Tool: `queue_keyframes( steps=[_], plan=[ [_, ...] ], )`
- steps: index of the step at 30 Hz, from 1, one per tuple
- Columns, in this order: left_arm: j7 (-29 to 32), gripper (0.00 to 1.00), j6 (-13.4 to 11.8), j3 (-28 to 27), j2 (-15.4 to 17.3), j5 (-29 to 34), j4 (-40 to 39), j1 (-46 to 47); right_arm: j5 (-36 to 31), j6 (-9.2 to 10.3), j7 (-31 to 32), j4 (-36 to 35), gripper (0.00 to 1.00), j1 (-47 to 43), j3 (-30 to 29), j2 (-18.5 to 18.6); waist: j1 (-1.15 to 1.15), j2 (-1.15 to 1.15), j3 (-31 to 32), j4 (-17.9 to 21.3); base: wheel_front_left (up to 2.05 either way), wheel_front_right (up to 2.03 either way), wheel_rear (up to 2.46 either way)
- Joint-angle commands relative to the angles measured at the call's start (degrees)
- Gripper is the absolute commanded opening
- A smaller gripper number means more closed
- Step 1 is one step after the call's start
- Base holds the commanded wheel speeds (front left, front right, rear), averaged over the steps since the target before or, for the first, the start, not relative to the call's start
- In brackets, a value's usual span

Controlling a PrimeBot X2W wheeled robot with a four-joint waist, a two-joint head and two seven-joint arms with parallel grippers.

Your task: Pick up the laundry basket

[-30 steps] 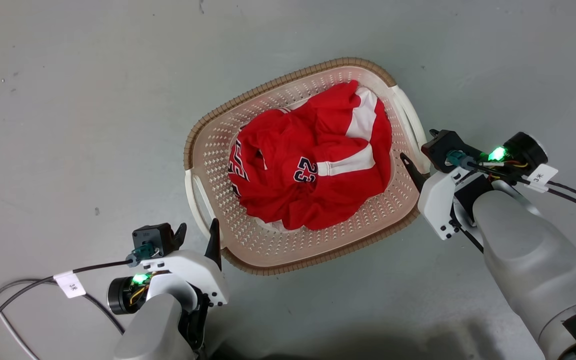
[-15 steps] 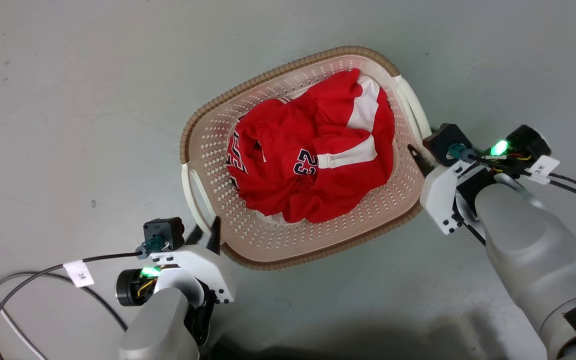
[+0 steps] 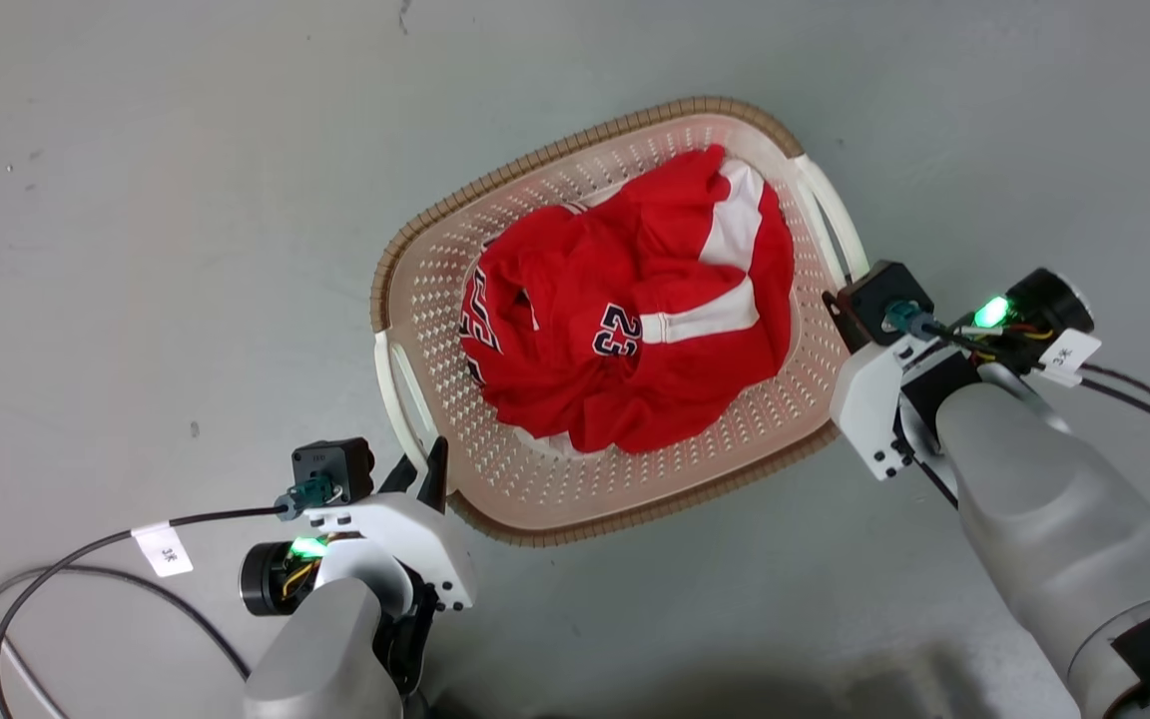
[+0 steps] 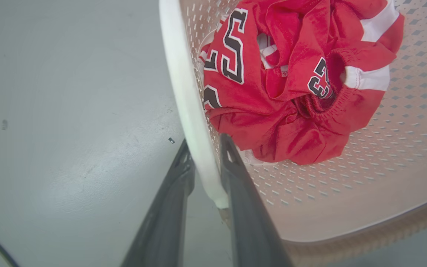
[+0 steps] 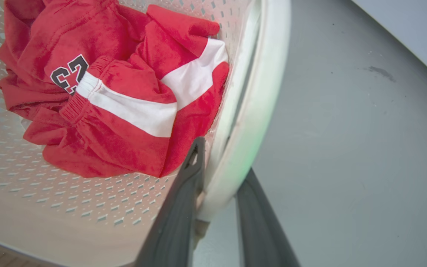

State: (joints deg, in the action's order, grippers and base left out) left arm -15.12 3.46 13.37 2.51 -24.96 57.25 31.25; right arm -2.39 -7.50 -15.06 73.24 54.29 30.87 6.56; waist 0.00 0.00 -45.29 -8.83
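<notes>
Between the two tools, the laundry basket (image 3: 535, 489) holds a red jersey (image 3: 635, 330), with grey floor (image 3: 136, 250) all around. Left tool (image 4: 205, 140) is pinched on the left handle (image 3: 397, 384), near end. Right tool (image 5: 224, 155) is pinched on the right handle (image 3: 830, 215), same way.

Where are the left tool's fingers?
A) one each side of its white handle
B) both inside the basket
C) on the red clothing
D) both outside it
A: the left tool has a finger either side of the white handle of the laundry basket.
</notes>
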Motion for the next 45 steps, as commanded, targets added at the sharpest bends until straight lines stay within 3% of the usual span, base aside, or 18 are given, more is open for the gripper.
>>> queue_keyframes(
  steps=[1, 22, 45],
  plan=[
    [-0.06, 0.0, -0.41, -0.02, 0.67, 0.17, 0.32, -0.73, 0.25, 0.02, -0.18, 0.13, 0.0, -0.53, 0.46, 0.02, 0.0, 0.0, 0.9, 0.22, 0.0, 0.0, 0.0],
    [-0.13, 0.0, 1.62, -4.29, 1.6, 4.39, 5.08, -1.95, 8.6, -0.14, 3.63, 0.54, 0.0, -9.16, 7.56, -3.12, 0.0, 0.0, 16.22, 4.73, 0.0, 0.0, 0.0],
    [0.6, 0.0, 3.45, -2.8, 3.94, 6.03, 14.63, -1.51, 24.71, -0.34, 10.31, -2.2, 0.0, -17.74, 22.09, -3.89, 0.0, 0.0, 32.42, 10.21, 0.0, 0.0, 0.0]
  ],
)
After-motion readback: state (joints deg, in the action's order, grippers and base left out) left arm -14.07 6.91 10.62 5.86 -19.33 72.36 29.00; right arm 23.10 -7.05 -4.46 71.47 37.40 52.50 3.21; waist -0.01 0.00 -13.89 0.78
